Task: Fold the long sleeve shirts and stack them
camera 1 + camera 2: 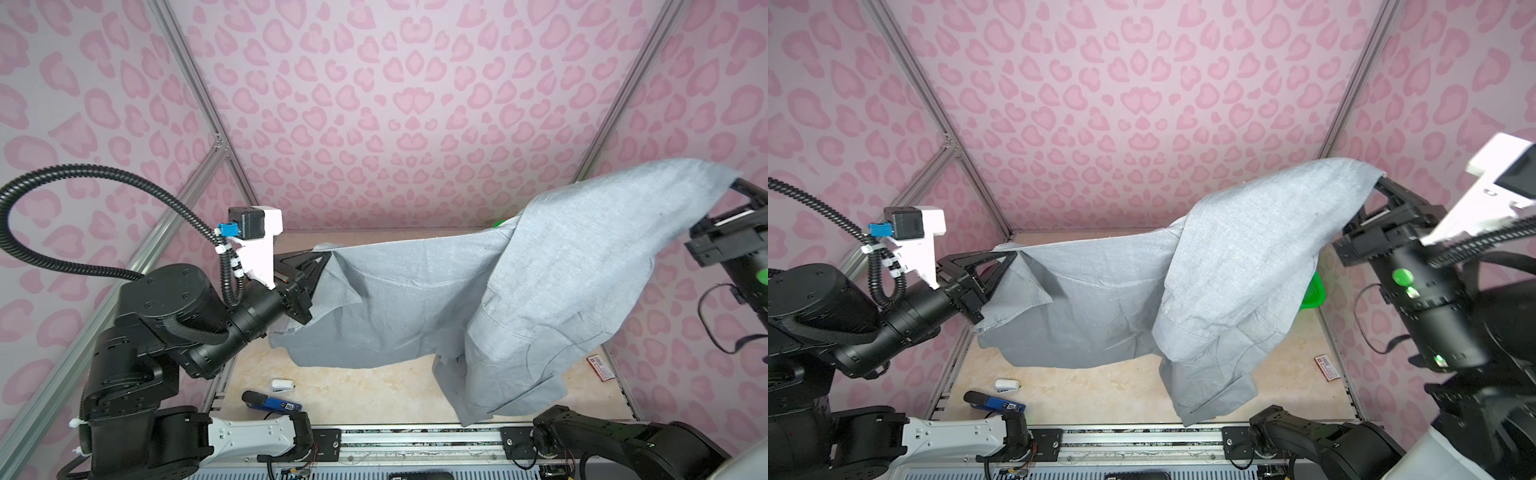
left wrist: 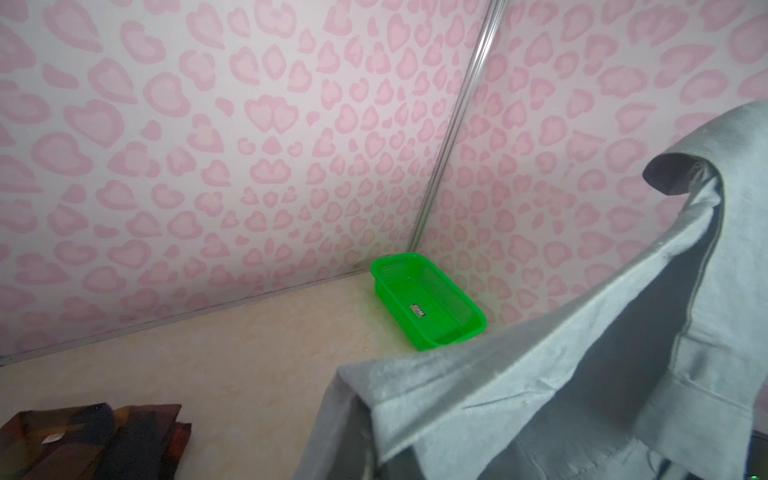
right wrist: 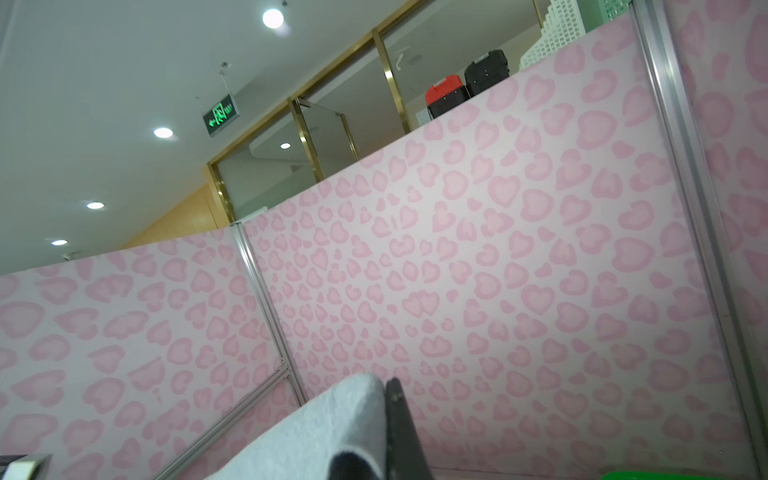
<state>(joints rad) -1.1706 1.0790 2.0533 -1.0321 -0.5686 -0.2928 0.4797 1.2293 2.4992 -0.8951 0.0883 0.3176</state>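
On the bare counter (image 1: 353, 395) at the near left lie a small white object (image 1: 282, 385) and a blue-and-black gadget (image 1: 272, 404), both clear of the cloth. A red packet (image 1: 600, 368) sits by the right edge.

Over the near right hangs the lowest part of the gray shirt (image 1: 540, 282), a doubled fall of cloth dangling toward the near rail. The shirt appears to be wholly off the counter, slung between the two arms. The left tool (image 1: 322, 259) is closed on an edge of it at mid depth on the left. The right tool (image 1: 1381, 180) is closed on another edge, higher and at the far right, so the fabric slopes down leftward and sags in the middle.

This is light, limp woven cloth. It will keep no shape, it will swing, and loose sleeves will trail. A pinch on a seam, hem or shoulder should hold better than plain fabric. To lay the shirt flat, two matching corners want holding, and the present grips look uneven.

Farther back the plaid shirt (image 2: 95, 440) lies on the counter as a flat bundle, hidden in both top views. The green basket (image 2: 451, 291) stands in the far right corner.
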